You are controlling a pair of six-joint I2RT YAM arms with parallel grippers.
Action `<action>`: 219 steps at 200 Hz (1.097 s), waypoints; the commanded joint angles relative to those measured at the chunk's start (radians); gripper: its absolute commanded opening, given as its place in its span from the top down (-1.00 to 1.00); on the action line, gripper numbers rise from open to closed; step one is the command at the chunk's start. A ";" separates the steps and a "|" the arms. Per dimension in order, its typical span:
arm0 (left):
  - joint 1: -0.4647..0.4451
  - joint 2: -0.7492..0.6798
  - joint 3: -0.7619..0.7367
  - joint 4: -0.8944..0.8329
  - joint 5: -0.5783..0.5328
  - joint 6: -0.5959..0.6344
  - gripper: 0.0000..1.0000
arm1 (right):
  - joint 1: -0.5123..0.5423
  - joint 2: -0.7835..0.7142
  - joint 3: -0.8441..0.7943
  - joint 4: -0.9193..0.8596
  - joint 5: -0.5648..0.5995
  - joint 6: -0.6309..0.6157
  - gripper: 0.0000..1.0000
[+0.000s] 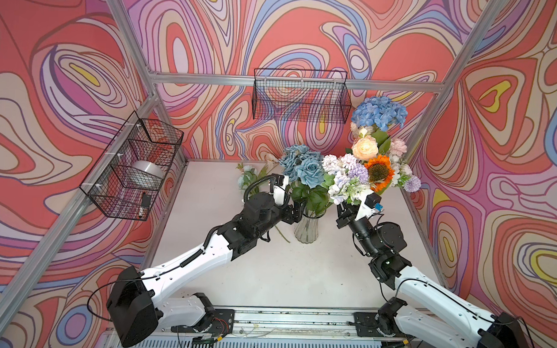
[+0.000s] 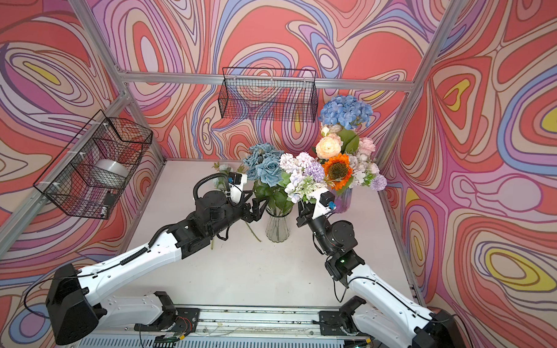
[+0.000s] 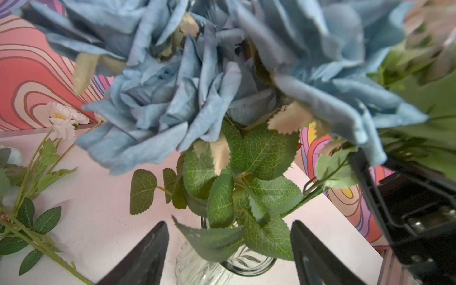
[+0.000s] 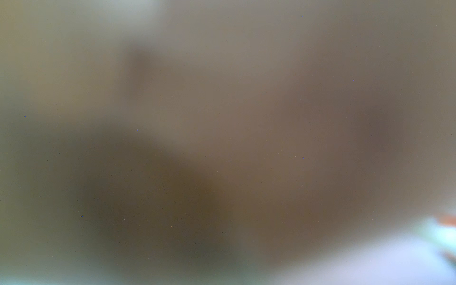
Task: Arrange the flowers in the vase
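Now, lilac cluster (image 1: 342, 180) in right gripper (image 1: 340, 210)

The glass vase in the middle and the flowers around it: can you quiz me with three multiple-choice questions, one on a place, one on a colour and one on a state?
1. Where do the blue roses stand?
A) in a wire basket
B) in the clear glass vase
C) flat on the table

2. What colour are the petals of the sunflower?
A) orange
B) black
C) green

3. How is the left claw?
A) shut on a rose stem
B) shut on the vase
C) open

Answers: B, their leafy stems drop into the vase's mouth. A, orange petals ring its dark centre. C, the left wrist view shows its fingers apart, one on either side of the vase.
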 commanded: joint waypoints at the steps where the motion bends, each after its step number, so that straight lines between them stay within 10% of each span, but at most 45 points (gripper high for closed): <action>1: 0.008 -0.010 -0.007 0.034 -0.009 -0.018 -0.60 | -0.003 0.017 -0.044 0.105 -0.007 0.050 0.72; 127: 0.011 -0.028 -0.025 0.042 -0.016 -0.028 -0.61 | -0.004 0.060 -0.067 -0.070 -0.049 0.117 0.36; 219: 0.115 -0.076 -0.083 0.056 0.015 -0.155 -0.62 | -0.003 -0.143 0.010 -0.547 -0.118 0.212 -0.25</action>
